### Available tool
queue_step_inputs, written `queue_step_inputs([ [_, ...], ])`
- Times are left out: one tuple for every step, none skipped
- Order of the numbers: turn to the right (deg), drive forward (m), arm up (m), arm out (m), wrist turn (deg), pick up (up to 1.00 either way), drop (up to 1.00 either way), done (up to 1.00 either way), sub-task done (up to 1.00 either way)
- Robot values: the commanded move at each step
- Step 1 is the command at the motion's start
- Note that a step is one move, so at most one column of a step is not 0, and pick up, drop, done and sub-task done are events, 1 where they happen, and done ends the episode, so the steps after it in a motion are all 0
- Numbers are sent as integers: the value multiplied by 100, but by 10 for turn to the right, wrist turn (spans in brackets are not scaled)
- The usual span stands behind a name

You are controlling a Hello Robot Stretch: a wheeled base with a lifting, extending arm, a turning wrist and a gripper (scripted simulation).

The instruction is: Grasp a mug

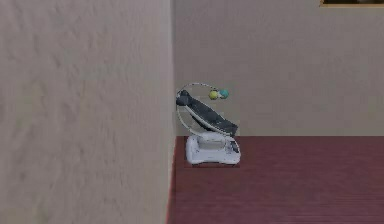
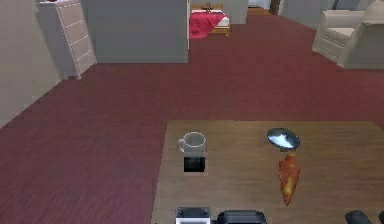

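Note:
A pale mug (image 2: pixel 193 143) with a dark lower half stands on the brown wooden table (image 2: pixel 240 190), near its far left corner in the arm side view. Straight below the mug, at the picture's bottom edge, dark shapes look like the gripper (image 2: pixel 195 214) and the arm's end (image 2: pixel 243 216), both cut off by the edge. The gripper's far end is too cropped to make out, so I cannot tell whether it holds anything. A stretch of bare tabletop lies between it and the mug.
On the table lie a round blue-grey dish (image 2: pixel 283 139) and an orange-red object (image 2: pixel 289 175). Beyond are dark red carpet, a white drawer unit (image 2: pixel 75 35), a pale armchair (image 2: pixel 350 35) and a red bed (image 2: pixel 208 22). Ahead, a wall (image 1: pixel 80 110) stands close and a baby swing (image 1: pixel 210 130) stands in the corner.

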Motion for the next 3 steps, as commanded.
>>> queue_step_inputs([
  [0, 0, 0, 36, 0, 0, 0, 0, 0],
  [0, 0, 0, 0, 450, 0, 0, 0, 0],
  [0, 0, 0, 0, 450, 0, 0, 0, 0],
])
